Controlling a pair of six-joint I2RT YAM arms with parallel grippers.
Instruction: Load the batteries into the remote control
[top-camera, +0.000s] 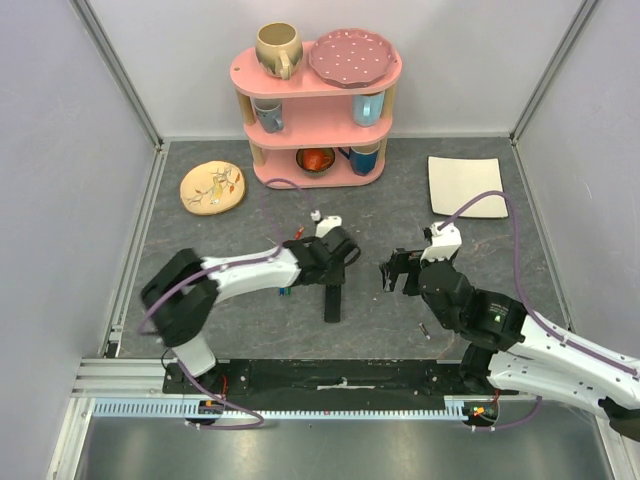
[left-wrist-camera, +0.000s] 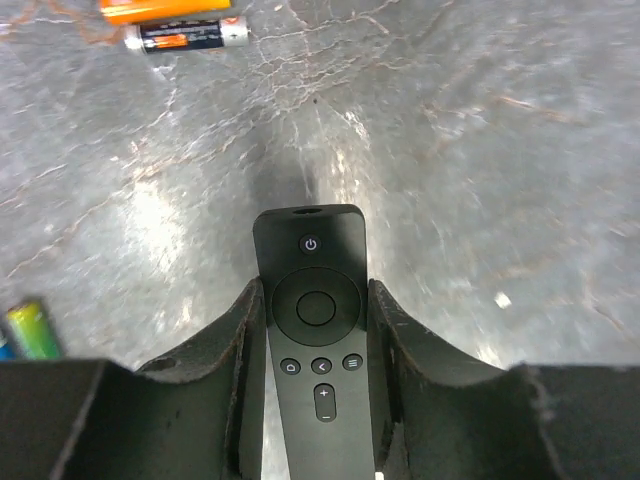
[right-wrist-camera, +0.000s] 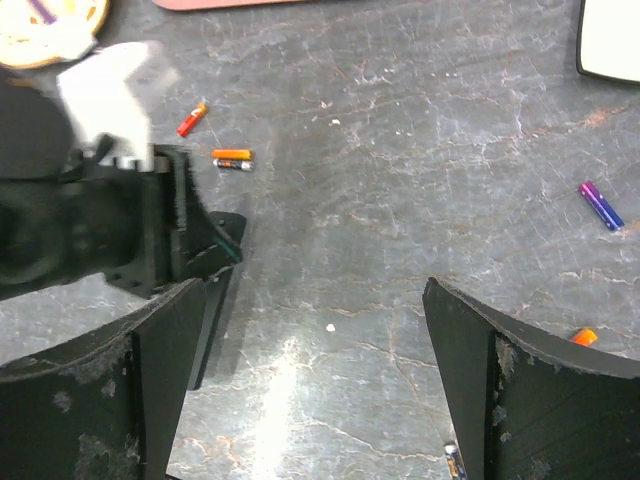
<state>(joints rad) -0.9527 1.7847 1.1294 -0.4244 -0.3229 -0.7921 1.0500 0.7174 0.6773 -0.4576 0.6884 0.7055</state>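
Your left gripper (left-wrist-camera: 316, 292) is clamped on the remote control (left-wrist-camera: 314, 350) at lower centre, buttons up. Its slot probably faces down, so flipping risks a slip. Your right gripper (right-wrist-camera: 312, 300) gapes empty; batteries (left-wrist-camera: 185, 37) lie upper left.

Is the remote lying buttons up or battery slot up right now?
Buttons up. In the left wrist view the remote shows its power button and round pad facing the camera. No battery slot is visible.
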